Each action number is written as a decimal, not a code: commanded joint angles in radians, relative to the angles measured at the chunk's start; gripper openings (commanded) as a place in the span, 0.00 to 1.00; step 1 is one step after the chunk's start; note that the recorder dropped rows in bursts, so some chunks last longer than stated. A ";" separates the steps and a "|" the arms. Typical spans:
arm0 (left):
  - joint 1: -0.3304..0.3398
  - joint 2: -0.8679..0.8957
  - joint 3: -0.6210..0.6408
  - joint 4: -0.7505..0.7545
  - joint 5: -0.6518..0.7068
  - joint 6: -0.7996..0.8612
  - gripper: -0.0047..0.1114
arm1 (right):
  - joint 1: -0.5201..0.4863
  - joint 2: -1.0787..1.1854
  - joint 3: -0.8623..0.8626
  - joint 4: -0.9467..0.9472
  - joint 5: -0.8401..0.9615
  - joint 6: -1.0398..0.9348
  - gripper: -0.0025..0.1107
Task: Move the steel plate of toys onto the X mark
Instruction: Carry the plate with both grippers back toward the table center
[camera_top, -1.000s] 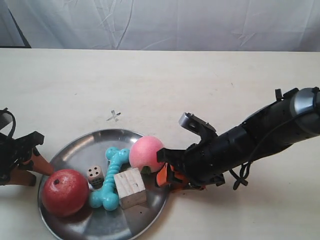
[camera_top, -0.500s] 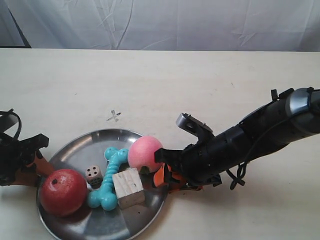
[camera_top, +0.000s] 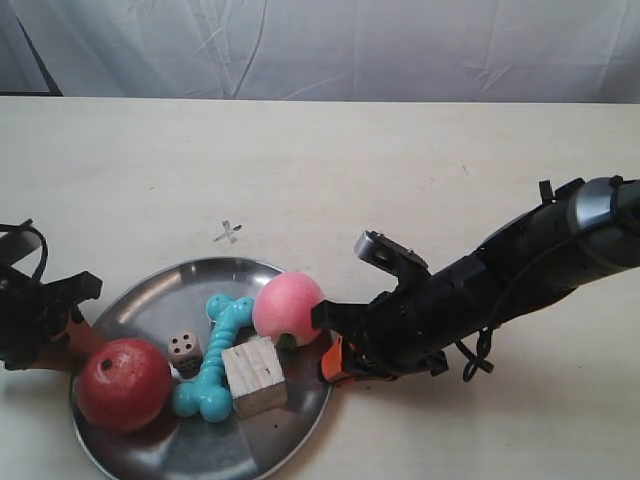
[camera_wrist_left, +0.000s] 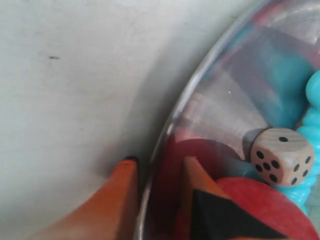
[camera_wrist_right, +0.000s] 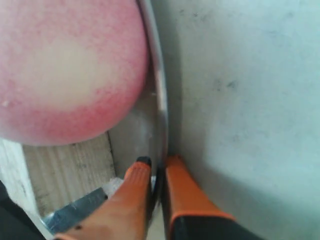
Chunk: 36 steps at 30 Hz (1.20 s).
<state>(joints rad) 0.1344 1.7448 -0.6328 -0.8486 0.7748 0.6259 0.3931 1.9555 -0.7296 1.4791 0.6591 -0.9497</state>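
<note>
The steel plate (camera_top: 150, 300) lies near the table's front, below and left of the X mark (camera_top: 228, 233). It holds the red apple (camera_top: 123, 384), pink peach (camera_top: 288, 308), turquoise bone (camera_top: 215, 355), wooden cube (camera_top: 254, 376) and die (camera_top: 183, 347). My right gripper (camera_wrist_right: 159, 161) is shut on the plate's rim (camera_wrist_right: 159, 100) beside the peach (camera_wrist_right: 65, 65) and cube (camera_wrist_right: 65, 170). My left gripper (camera_wrist_left: 160, 160) straddles the opposite rim (camera_wrist_left: 200, 80), one finger outside and one inside by the apple (camera_wrist_left: 270, 200), with a gap left on the inner side. The die (camera_wrist_left: 282, 156) sits close by.
The pale table (camera_top: 420, 170) stretches behind the plate to a white cloth backdrop (camera_top: 330, 45). The right arm's black body (camera_top: 500, 280) lies low across the table at the exterior view's right. The left arm (camera_top: 25, 310) sits at the table's left edge.
The right gripper's orange fingers have drawn together on the rim. The plate and its toys have shifted slightly left, and the left gripper's finger is still plainly visible at the rim.
</note>
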 joint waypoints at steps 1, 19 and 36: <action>-0.047 0.000 0.002 -0.008 0.013 0.000 0.17 | 0.016 0.029 0.013 -0.066 -0.016 -0.016 0.06; -0.069 0.000 -0.048 -0.015 0.072 -0.002 0.04 | 0.016 0.021 -0.021 -0.100 0.117 -0.002 0.01; -0.069 0.000 -0.123 -0.036 0.113 -0.002 0.04 | 0.014 0.002 -0.207 -0.422 0.150 0.271 0.01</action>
<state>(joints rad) 0.0788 1.7448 -0.7142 -0.7836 0.8354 0.6444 0.3910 1.9626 -0.9024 1.0735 0.7132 -0.6301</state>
